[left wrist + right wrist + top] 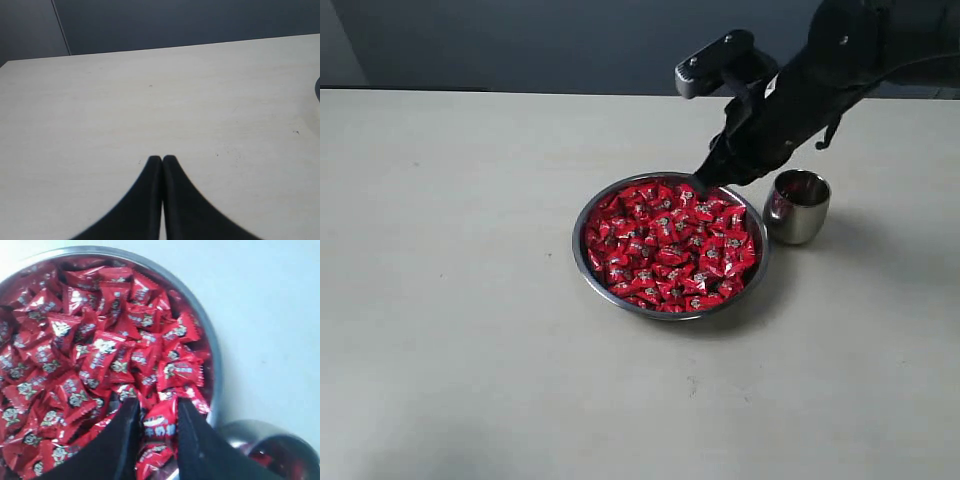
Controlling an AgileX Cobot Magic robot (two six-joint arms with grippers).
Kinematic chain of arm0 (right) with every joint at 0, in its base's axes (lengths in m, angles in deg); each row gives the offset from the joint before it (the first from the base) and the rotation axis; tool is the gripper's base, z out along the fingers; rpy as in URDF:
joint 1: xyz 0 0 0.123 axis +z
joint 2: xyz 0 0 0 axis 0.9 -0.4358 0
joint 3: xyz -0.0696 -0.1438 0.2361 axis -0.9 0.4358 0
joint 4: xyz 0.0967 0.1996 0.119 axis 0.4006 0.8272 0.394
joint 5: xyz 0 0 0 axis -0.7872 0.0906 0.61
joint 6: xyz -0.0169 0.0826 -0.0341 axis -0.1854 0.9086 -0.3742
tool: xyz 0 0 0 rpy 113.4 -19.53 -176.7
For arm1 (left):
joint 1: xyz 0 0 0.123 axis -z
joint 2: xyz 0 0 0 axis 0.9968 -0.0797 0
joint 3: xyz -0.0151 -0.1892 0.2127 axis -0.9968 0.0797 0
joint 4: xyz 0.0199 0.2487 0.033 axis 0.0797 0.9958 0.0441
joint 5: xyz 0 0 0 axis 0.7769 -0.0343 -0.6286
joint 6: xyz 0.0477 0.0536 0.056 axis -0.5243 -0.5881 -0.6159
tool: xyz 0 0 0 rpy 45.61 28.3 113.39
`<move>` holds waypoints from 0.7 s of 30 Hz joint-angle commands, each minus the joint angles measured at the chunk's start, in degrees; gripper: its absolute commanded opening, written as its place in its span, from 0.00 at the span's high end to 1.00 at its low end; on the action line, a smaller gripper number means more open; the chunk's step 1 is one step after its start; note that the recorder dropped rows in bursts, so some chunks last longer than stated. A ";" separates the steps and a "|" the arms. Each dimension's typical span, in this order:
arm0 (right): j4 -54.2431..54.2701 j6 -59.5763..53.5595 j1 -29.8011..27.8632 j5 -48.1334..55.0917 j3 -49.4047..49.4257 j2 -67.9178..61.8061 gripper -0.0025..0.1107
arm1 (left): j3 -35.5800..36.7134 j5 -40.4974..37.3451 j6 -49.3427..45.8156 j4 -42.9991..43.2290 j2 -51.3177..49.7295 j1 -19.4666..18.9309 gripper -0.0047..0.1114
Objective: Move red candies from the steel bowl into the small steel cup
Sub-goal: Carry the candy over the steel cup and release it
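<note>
The steel bowl (576, 240) sits on the pale table (450, 300), and it is full of red candies (670, 245). They are shiny, each has a little picture on its wrapper, and they are heaped up to the bowl's rim. The small steel cup (798, 208) stands upright just beside the bowl, on the bowl's right side in the exterior view. I cannot tell if the cup touches the bowl. Some red shows inside the cup (270, 445), but it could be candy or just shine. The right gripper (698, 186) points down over the bowl at the back edge, on the side near the cup. In the right wrist view its two black fingers (125, 430) stand a little way apart, and they squeeze a red candy (159, 429) between them. That candy is lifted clear above the other candies, close to the bowl's rim (212, 350). The left gripper (162, 159) has its two fingers pressed tight together with nothing in them. It hangs over a bare part of the table (150, 100). A bit of the bowl shows at the right edge of the left wrist view.
</note>
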 commanded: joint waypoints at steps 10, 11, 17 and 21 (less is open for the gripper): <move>1.23 4.70 -12.39 1.20 1.47 0.90 0.87 | -0.48 0.28 0.07 0.11 0.27 0.31 0.96; 1.23 4.58 -12.39 1.12 1.48 0.28 0.87 | -0.48 0.28 0.07 0.11 0.27 0.31 0.96; 1.62 4.16 -12.39 0.54 1.48 -3.30 0.87 | -0.48 0.28 0.07 0.11 0.27 0.31 0.96; 1.58 4.11 -12.39 0.40 1.48 -4.50 0.83 | -0.48 0.28 0.07 0.11 0.27 0.31 0.96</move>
